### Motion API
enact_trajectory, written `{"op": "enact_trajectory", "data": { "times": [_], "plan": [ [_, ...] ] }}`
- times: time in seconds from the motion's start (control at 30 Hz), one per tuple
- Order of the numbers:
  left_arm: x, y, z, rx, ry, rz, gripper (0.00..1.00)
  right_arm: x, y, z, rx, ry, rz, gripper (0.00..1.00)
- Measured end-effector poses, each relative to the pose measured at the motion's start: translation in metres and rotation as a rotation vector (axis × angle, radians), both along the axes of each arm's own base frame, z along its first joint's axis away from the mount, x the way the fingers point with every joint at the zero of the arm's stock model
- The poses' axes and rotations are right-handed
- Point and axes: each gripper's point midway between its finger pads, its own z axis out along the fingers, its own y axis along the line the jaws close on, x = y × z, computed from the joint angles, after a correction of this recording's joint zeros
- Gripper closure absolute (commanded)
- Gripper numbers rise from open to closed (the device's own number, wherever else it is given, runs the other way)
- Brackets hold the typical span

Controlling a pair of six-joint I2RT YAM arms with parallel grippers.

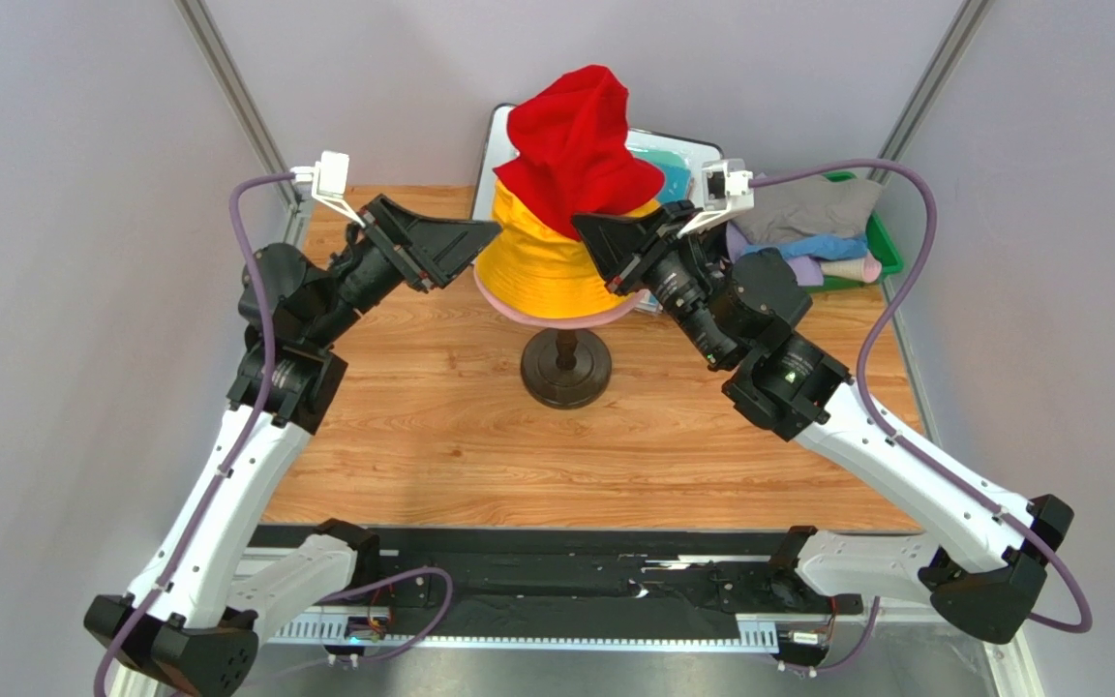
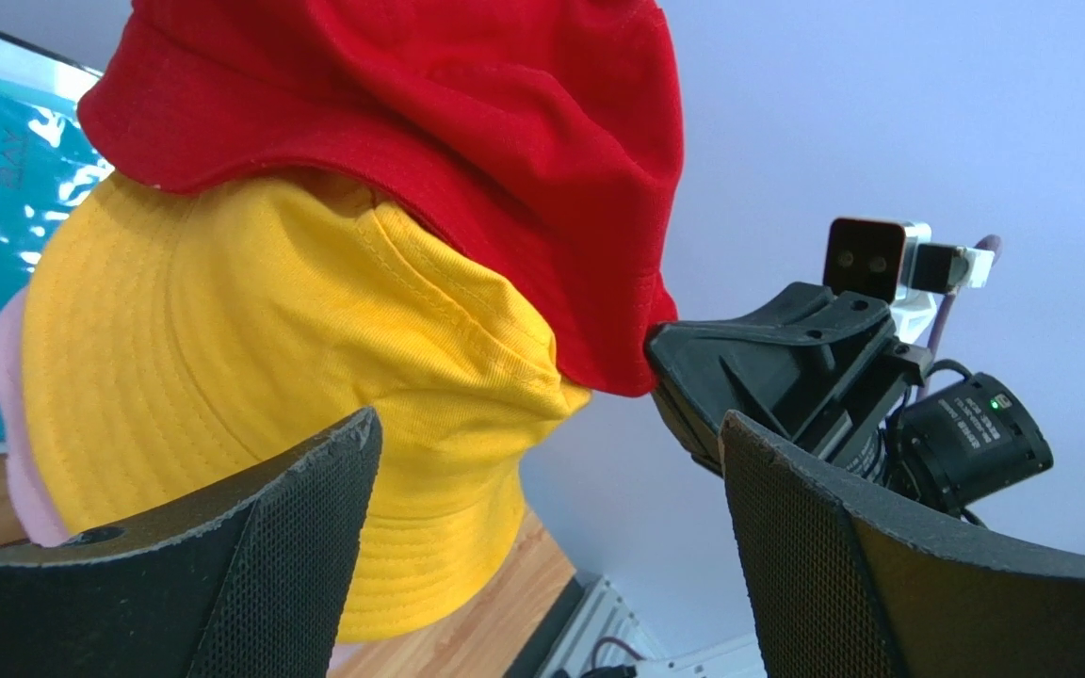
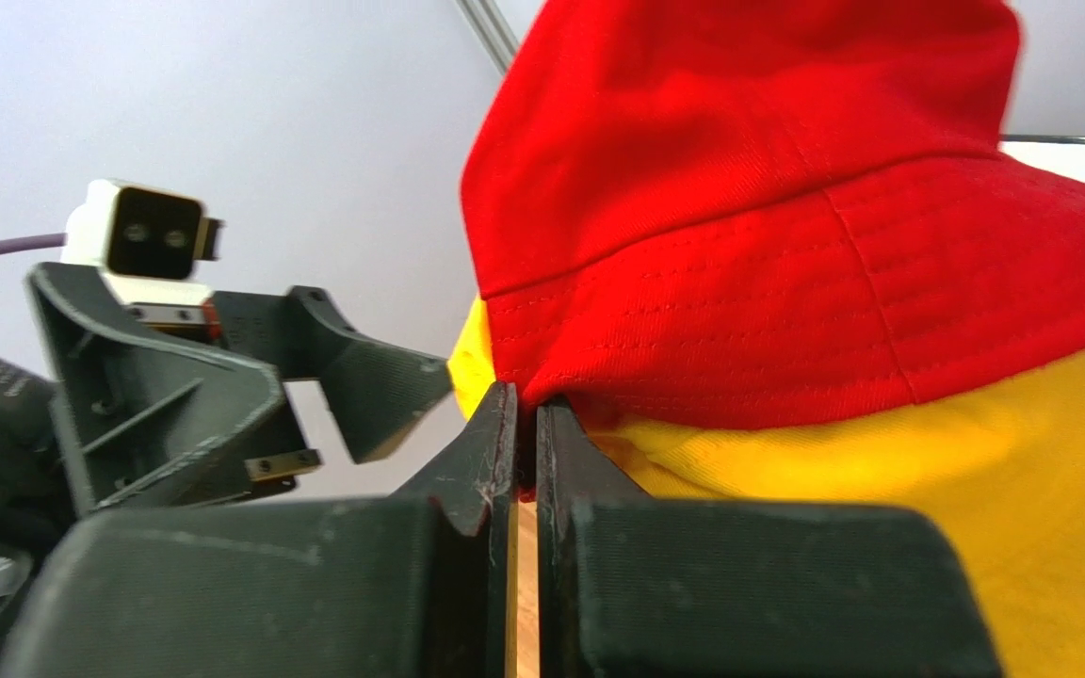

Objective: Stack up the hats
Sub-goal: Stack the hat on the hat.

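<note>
A red hat (image 1: 578, 138) sits crumpled and tilted on top of an orange-yellow hat (image 1: 542, 269). Under that, a pink hat's brim (image 1: 517, 307) shows, all on a head form with a dark round stand (image 1: 565, 366). My right gripper (image 1: 590, 233) is shut on the red hat's brim at the stack's right side. In the right wrist view the red cloth (image 3: 789, 240) is pinched between the tips of the right gripper (image 3: 527, 407). My left gripper (image 1: 469, 244) stands open just left of the orange-yellow hat (image 2: 265, 339), touching nothing; nothing lies between the fingertips of this gripper (image 2: 548, 424).
A green bin (image 1: 883, 240) at the back right holds folded cloths, lavender, blue and greyish-beige (image 1: 811, 218). A teal sheet with a white frame (image 1: 680, 157) leans behind the stack. A dark rail (image 1: 564, 581) runs along the table's near edge.
</note>
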Motion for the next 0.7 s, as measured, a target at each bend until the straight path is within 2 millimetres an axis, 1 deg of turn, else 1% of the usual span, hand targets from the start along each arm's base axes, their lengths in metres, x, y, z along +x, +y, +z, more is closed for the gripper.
{"op": "enact_trajectory", "data": {
  "times": [0.07, 0.17, 0.23, 0.27, 0.4, 0.57, 0.7],
  "plan": [
    [0.003, -0.006, -0.002, -0.012, 0.017, -0.014, 0.08, -0.003, 0.003, 0.004, 0.022, -0.002, 0.021, 1.0],
    [0.003, -0.009, 0.001, -0.033, 0.022, -0.016, 0.11, -0.008, 0.007, 0.008, 0.043, -0.002, 0.055, 1.0],
    [0.003, -0.01, 0.006, -0.05, 0.018, -0.016, 0.13, -0.011, 0.01, 0.01, 0.057, -0.001, 0.079, 1.0],
    [0.003, -0.01, 0.01, -0.06, 0.012, -0.017, 0.16, -0.013, 0.011, 0.011, 0.064, -0.002, 0.091, 1.0],
    [0.004, -0.013, 0.02, -0.092, -0.005, -0.032, 0.19, -0.019, 0.015, 0.019, 0.097, -0.014, 0.125, 1.0],
    [0.004, -0.024, 0.027, -0.107, -0.006, -0.064, 0.2, -0.021, 0.017, 0.019, 0.101, -0.01, 0.135, 1.0],
    [-0.001, -0.037, 0.035, -0.11, -0.013, -0.106, 0.2, -0.02, 0.018, 0.015, 0.101, -0.004, 0.135, 1.0]
  ]
}}
